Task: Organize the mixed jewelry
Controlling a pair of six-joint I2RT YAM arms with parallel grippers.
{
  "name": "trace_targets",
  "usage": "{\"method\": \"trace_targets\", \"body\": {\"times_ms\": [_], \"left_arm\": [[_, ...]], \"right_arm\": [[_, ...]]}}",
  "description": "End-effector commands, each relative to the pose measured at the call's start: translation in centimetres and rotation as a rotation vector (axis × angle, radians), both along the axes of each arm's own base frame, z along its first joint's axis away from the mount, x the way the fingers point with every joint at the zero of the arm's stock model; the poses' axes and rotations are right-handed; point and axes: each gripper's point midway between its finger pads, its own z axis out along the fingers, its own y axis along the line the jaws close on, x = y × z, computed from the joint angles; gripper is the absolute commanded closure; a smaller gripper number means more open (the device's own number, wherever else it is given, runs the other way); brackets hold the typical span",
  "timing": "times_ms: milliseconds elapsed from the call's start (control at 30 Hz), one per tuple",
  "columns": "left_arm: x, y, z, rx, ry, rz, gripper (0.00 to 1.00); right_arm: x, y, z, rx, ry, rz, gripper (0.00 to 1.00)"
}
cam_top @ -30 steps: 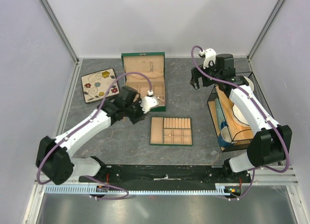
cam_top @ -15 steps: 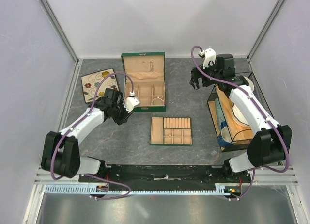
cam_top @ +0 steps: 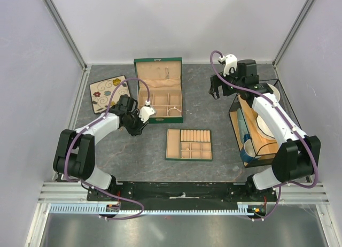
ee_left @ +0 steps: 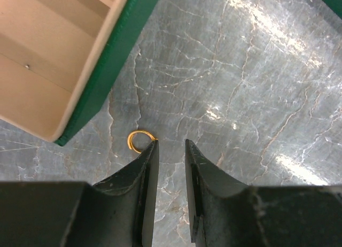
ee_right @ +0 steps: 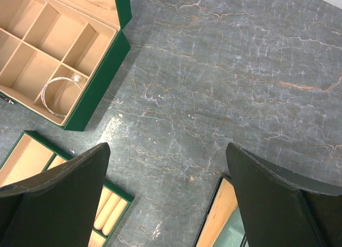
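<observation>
The silvery bangle (cam_top: 172, 111) lies in the front right compartment of the open green jewelry box (cam_top: 158, 60); it also shows in the right wrist view (ee_right: 60, 97). A small gold ring (ee_left: 140, 141) lies on the grey table just off the box's corner (ee_left: 115, 54). My left gripper (cam_top: 135, 128) hangs over the table beside that corner. Its jaws (ee_left: 171, 143) are a narrow gap apart and empty, with the left fingertip touching or just over the ring. My right gripper (cam_top: 214, 92) is wide open and empty above bare table (ee_right: 166, 151).
A flat tan divided tray (cam_top: 188, 144) with ring rolls lies in front of the box. A flower-patterned tile (cam_top: 110, 93) lies at the back left. A black wire-frame rack (cam_top: 259, 129) holding bowls stands at the right, close under the right arm.
My left gripper has pulled back from over the box's front right compartment to the box's front left corner. The bangle now shows in that compartment. The right arm has not moved.
</observation>
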Motion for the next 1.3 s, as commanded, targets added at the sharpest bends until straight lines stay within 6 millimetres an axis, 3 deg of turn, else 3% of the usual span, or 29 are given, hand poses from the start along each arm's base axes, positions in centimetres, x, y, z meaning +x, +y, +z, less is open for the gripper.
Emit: {"method": "trace_targets", "body": {"times_ms": [0, 467, 1267], "left_arm": [[2.6, -0.6, 1.4, -0.012, -0.096, -0.035, 0.67], [3.0, 0.7, 0.5, 0.016, -0.086, -0.027, 0.67], [3.0, 1.1, -0.8, 0.021, -0.054, -0.034, 0.68]], "right_arm": [[0.4, 0.0, 0.1, 0.008, -0.019, 0.003, 0.02], [0.4, 0.0, 0.1, 0.006, -0.022, 0.003, 0.02], [0.4, -0.1, 0.0, 0.003, -0.019, -0.001, 0.02]]}}
